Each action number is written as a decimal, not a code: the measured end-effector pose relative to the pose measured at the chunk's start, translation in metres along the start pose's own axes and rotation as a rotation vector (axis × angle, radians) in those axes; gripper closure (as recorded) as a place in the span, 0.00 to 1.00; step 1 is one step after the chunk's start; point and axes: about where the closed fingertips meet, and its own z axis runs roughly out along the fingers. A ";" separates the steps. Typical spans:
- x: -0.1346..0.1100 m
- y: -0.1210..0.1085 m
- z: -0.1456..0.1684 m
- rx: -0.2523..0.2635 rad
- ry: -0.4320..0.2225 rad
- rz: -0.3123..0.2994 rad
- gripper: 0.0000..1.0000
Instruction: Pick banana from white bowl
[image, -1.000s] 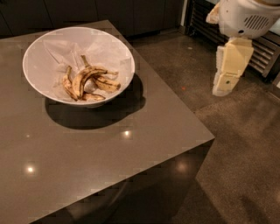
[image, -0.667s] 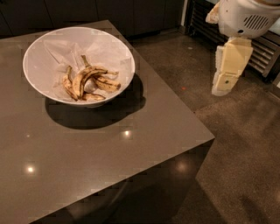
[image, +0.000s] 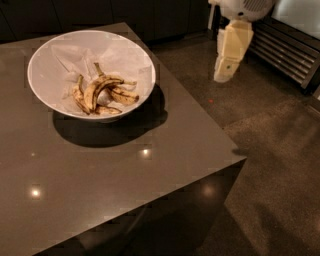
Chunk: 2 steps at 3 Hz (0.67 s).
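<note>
Shifted leftward since a second ago: my gripper (image: 223, 75), now nearer the table's far edge; the bowl and its contents lie as they did.

Item 1. White bowl (image: 40, 70): wide, shallow, round and smooth-walled, standing on the back left part of the table and casting a dark oval shadow to its front right.

Item 2. Paper lining (image: 120, 55): white, crumpled, creased against the bowl's inner wall.

Item 3. Banana (image: 94, 92): plump, curved, yellow with brown speckles and dark tips, lying in the bottom of the bowl.

Item 4. Thinner bananas (image: 122, 96): darker, shrivelled, lying touching it on both sides.

Item 5. Table (image: 125, 185): grey-brown slab, square-cornered and polished, showing small bright light reflections.

Item 6. My gripper: cream, blocky, tapering downward, hanging below a white rounded housing (image: 245, 7). It is over the floor (image: 270, 150), well apart from the bowl and to its right. Whether it is open or closed I cannot tell.

Item 7. Slatted grille (image: 285, 50): dark horizontal bars, behind my gripper.
</note>
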 end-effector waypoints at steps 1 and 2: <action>-0.037 -0.034 0.014 -0.002 -0.024 -0.096 0.00; -0.046 -0.039 0.011 0.016 -0.040 -0.102 0.00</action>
